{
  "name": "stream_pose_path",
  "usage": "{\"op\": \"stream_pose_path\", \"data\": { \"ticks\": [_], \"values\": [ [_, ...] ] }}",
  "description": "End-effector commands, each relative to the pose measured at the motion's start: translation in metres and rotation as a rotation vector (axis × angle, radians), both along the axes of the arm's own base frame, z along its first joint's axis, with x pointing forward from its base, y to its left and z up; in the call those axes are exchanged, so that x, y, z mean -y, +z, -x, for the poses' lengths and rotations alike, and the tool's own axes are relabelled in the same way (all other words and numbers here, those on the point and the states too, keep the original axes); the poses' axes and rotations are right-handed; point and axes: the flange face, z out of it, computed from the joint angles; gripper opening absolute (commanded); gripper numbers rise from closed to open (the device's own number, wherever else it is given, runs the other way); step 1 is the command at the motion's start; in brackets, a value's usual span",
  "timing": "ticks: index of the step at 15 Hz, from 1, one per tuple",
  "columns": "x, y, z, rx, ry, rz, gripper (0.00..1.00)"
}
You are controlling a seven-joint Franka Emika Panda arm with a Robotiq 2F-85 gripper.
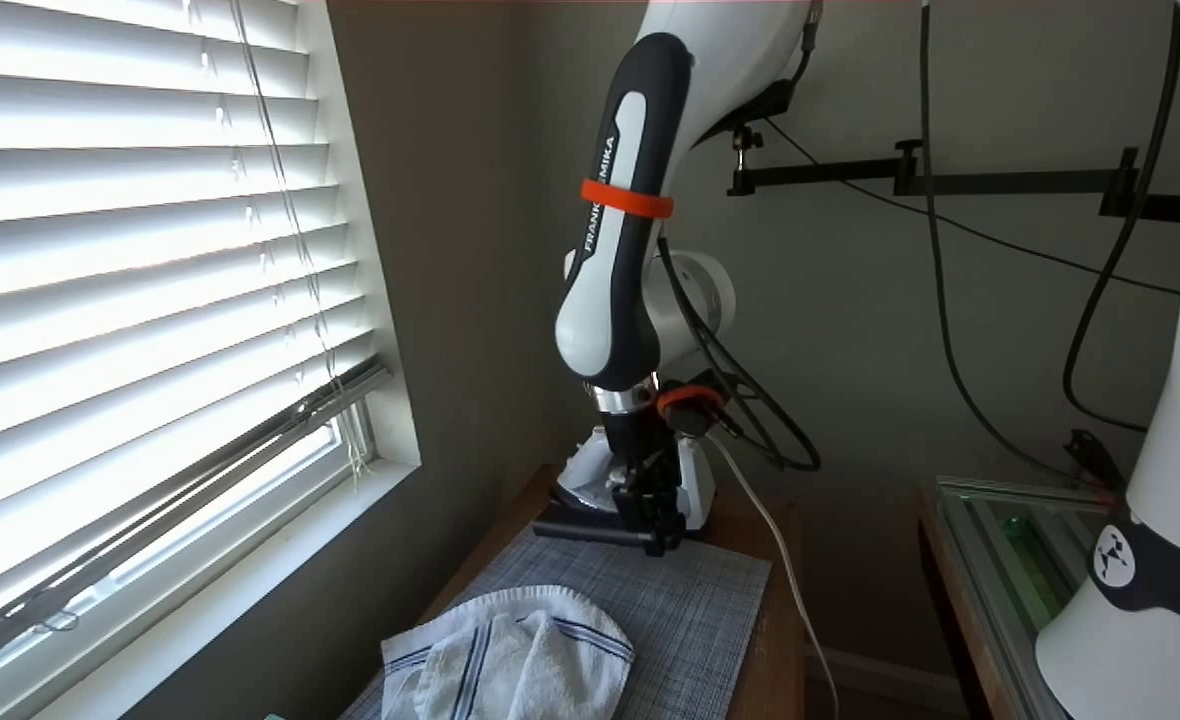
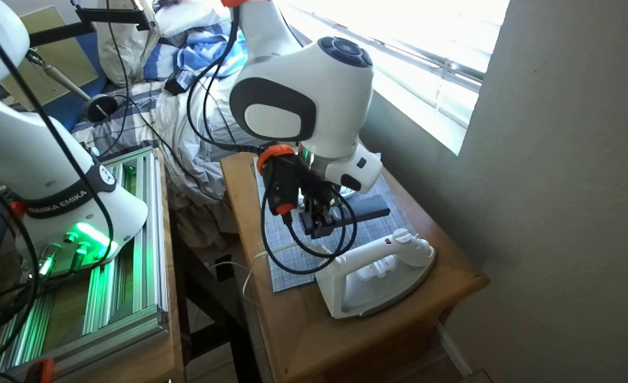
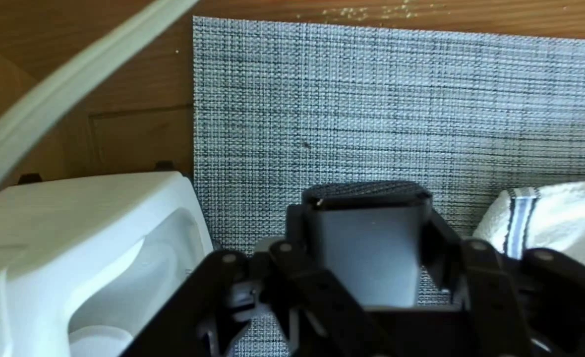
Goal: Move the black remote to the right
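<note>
Clearly, the jaws grip the long black bar-shaped remote (image 2: 370,208). Beside them stands a white plastic iron (image 2: 386,291).

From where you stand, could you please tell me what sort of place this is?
Most likely a bedroom in a home, judging by the rumpled bedding, the window blinds and the white iron.
</note>
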Motion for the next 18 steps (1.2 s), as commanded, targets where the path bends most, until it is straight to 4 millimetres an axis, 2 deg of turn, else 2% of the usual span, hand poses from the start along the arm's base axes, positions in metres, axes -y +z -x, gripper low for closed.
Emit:
{"op": "stream_pose_path", "data": {
  "ticks": [1, 15, 16, 17, 18],
  "values": [
    [-0.005, -0.009, -0.003, 0.023, -0.044, 0.066, 0.32],
    [-0.014, -0.05, -0.011, -0.049, -0.073, 0.219, 0.32],
    [-0.014, -0.052, -0.013, -0.054, -0.072, 0.224, 0.38],
    [-0.014, -0.053, -0.014, -0.057, -0.07, 0.227, 0.66],
    [-0.015, -0.054, -0.015, -0.06, -0.067, 0.227, 0.78]
  ]
}}
